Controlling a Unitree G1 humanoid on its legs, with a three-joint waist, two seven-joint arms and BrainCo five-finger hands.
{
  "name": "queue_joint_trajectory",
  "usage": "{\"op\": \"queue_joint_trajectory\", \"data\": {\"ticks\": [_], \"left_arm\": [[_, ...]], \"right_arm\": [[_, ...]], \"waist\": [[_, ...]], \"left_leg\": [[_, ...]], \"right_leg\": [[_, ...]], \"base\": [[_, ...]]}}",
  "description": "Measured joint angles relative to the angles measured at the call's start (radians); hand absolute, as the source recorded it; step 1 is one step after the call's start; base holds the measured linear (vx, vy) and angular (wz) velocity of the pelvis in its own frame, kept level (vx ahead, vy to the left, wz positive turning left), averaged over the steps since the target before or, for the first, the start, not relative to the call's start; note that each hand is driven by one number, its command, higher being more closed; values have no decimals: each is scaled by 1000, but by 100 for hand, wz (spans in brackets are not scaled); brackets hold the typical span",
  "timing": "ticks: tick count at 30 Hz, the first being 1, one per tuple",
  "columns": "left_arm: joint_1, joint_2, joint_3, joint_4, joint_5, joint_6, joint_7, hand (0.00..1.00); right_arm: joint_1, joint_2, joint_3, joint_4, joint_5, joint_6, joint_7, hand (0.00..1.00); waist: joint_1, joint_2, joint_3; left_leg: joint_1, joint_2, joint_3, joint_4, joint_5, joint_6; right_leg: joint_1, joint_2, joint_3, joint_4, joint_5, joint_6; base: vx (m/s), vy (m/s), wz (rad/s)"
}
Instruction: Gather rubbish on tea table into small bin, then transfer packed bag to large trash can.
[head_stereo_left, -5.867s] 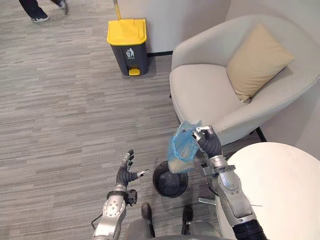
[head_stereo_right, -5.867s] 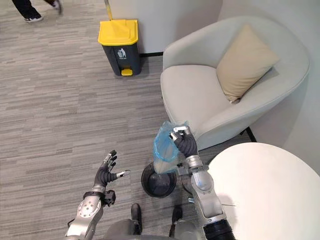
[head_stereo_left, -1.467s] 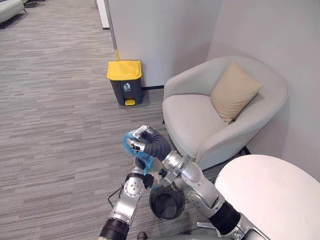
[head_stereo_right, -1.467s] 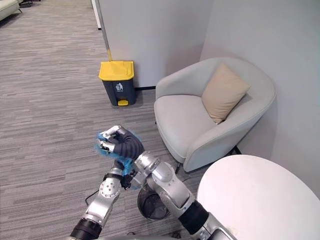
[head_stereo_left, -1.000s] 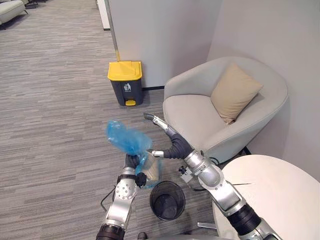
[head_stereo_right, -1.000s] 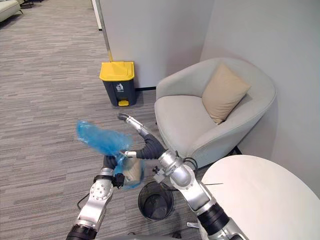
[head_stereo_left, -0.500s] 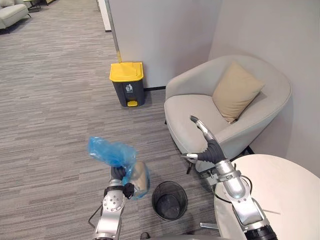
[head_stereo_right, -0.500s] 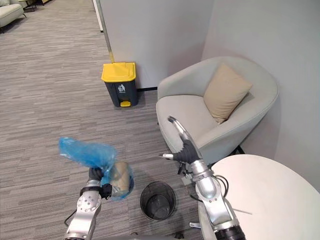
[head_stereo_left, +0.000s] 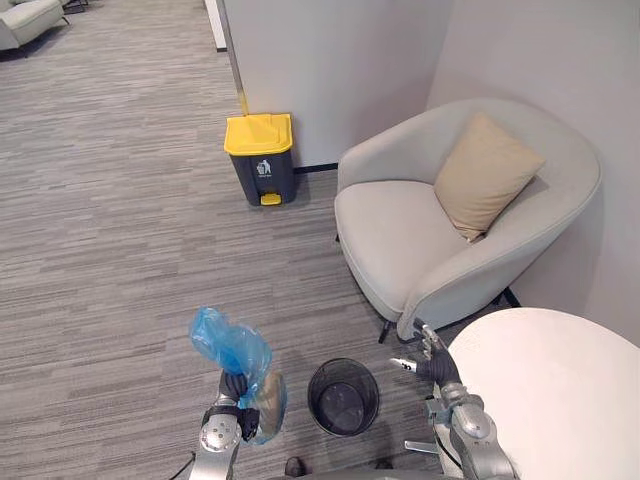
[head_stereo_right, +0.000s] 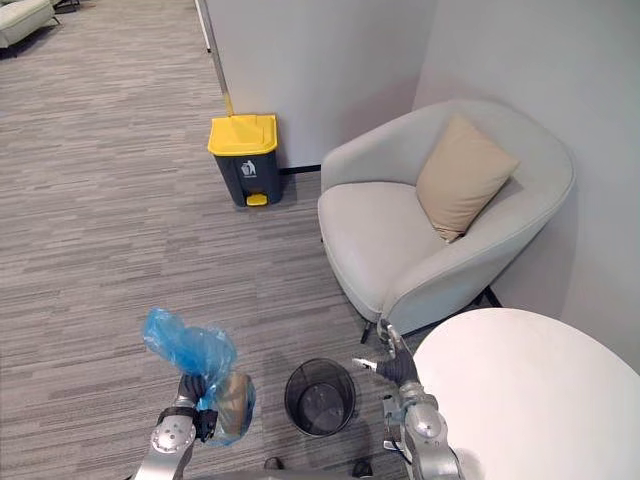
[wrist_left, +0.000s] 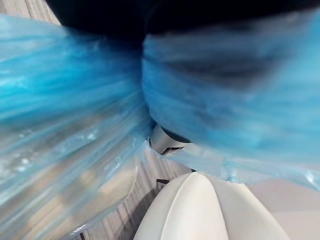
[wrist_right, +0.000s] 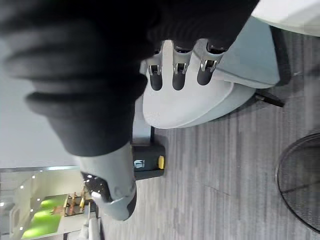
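A packed blue plastic bag (head_stereo_left: 233, 347) with rubbish inside hangs from my left hand (head_stereo_left: 236, 386), which is shut on its gathered neck, low at the left above the floor. Blue film of the bag (wrist_left: 75, 120) lies right against the left wrist view. The small black mesh bin (head_stereo_left: 343, 397) stands empty on the floor to the right of the bag. My right hand (head_stereo_left: 432, 366) is open with straight fingers (wrist_right: 173, 75) beside the edge of the round white tea table (head_stereo_left: 560, 400). The large grey trash can with a yellow lid (head_stereo_left: 260, 158) stands shut by the far wall.
A light grey armchair (head_stereo_left: 400, 230) with a tan cushion (head_stereo_left: 487, 175) stands between the table and the trash can. Grey carpet floor (head_stereo_left: 120, 220) stretches open from the bag to the can. A white wall (head_stereo_left: 330, 60) runs behind.
My right hand has drawn back from the bag to the table's edge. My left hand has taken the bag from it. The camera has shifted.
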Motion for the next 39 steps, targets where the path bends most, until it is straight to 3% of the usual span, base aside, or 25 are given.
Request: {"op": "queue_joint_trajectory", "data": {"ticks": [19,26,27,29,30,32,33,34,35,38,39], "left_arm": [[41,1,3,135,-22,-8,-24,100],[11,12,27,71,-68,-10,-24,100],[3,12,30,43,-82,-11,-24,100],[-3,19,32,16,-89,-16,-23,100],[-2,19,32,9,-90,-17,-23,100],[18,18,32,-26,-92,-19,-22,100],[14,10,33,-30,-93,-19,-21,100],[14,5,33,-30,-93,-19,-21,100],[15,-29,31,-38,-93,-19,-21,100],[22,-46,5,-51,-93,-19,-21,100],[22,-45,1,-58,-93,-18,-21,100]], "right_arm": [[-17,0,-22,187,40,37,-21,0],[-121,-12,-4,194,14,39,-46,0],[-124,-14,2,189,8,42,-49,0],[-112,-8,28,178,6,55,-50,0],[-111,-7,38,172,6,55,-50,0],[-108,0,53,112,6,54,-50,0],[-114,-5,50,96,7,51,-52,0],[-118,-7,50,96,7,51,-54,0],[-132,-18,51,92,8,51,-66,0],[-100,-22,49,59,10,49,-71,0],[-98,-22,47,59,10,49,-73,0]], "waist": [[3,-7,37],[2,-10,122],[3,-4,132],[3,-11,141],[3,-11,141],[16,-38,131],[29,-44,135],[31,-44,135],[45,-18,142],[57,3,150],[57,4,151]], "left_leg": [[-3,0,26,11,-3,3],[-193,24,77,305,-124,34],[-216,37,73,329,-136,48],[-238,31,31,372,-147,61],[-246,30,18,383,-147,61],[-301,11,-24,424,-135,46],[-333,2,-38,435,-115,32],[-340,2,-43,432,-108,31],[-358,17,-69,394,-58,15],[-352,35,-140,276,52,-32],[-350,39,-147,255,62,-50]], "right_leg": [[-50,-10,29,85,-27,7],[-214,-31,96,268,-53,20],[-232,-32,96,326,-81,33],[-268,-46,98,624,-211,52],[-261,-45,99,672,-234,62],[-230,-44,115,695,-317,83],[-218,-39,123,635,-353,46],[-212,-36,121,615,-359,34],[-196,-5,98,530,-344,-15],[-193,28,11,498,-310,-52],[-194,30,-8,494,-302,-63]], "base": [[-6,5,-4],[-95,19,-22],[-153,30,37],[-102,-21,68],[-39,-96,70],[-75,-162,63],[-110,-170,44],[-137,-175,43],[-162,-145,45],[-206,-165,63],[-192,-144,66]]}}
